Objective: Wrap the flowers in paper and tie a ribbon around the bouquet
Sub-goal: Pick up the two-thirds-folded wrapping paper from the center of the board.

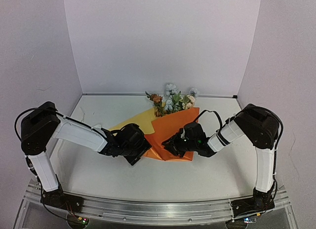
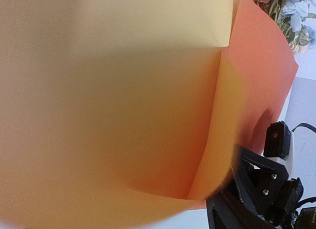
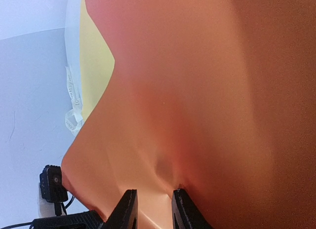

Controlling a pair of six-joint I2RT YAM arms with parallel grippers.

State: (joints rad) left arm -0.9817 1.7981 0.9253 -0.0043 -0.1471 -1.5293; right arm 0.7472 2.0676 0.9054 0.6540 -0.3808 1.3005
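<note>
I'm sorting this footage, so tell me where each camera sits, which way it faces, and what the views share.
Top external: above and behind the arms, looking down on the table; both arms show, left hand and right hand meeting at the paper, flowers at its far end.
Left wrist: on the left arm, close against the paper's yellow face; own fingers unseen.
Right wrist: on the right arm, facing the orange face; own fingers stand apart at it.
Shared: all see the paper.
</note>
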